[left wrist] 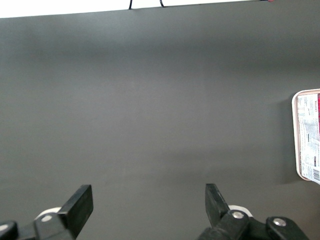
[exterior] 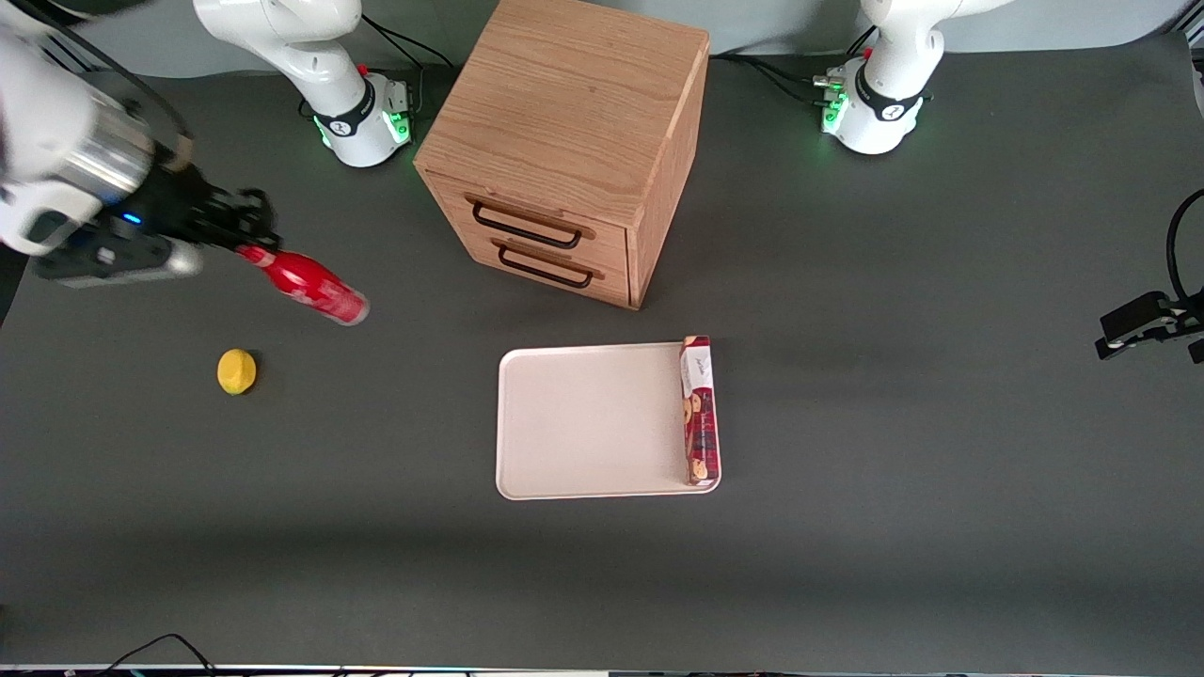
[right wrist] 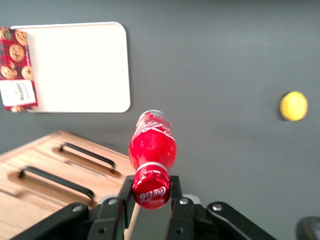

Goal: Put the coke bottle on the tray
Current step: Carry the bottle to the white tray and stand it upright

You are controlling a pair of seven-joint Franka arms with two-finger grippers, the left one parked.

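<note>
Bottle [exterior: 310,287] in the upper left of the front view is clamped at its cap by the end effector [exterior: 246,240], whose two fingers [right wrist: 181,212] press on either side of the red cap in the right wrist view. Gripping the narrow neck end lets the body hang free, so it slants out and away from the end effector, base pointing toward the middle of the desk [exterior: 941,470]. It looks lifted off the desk, though the front view alone does not make that certain.

Tray [exterior: 583,418] sits in the centre of the front view, nearer the camera than the cabinet [exterior: 574,141] and in front of its two drawers. A box [exterior: 699,409] lies along the tray edge that faces the parked arm's end, leaving most of the cream surface bare; that bare stretch is the likely landing spot. A lemon [exterior: 236,370] rests on the desk in the left of the front view, nearer the camera than the bottle and well apart from the tray.

By my reading the pick is done and the carry to the tray remains. The cap grip gives little hold against swinging, so the bottle may tilt or roll once released, and it should be set down clear of the box.
</note>
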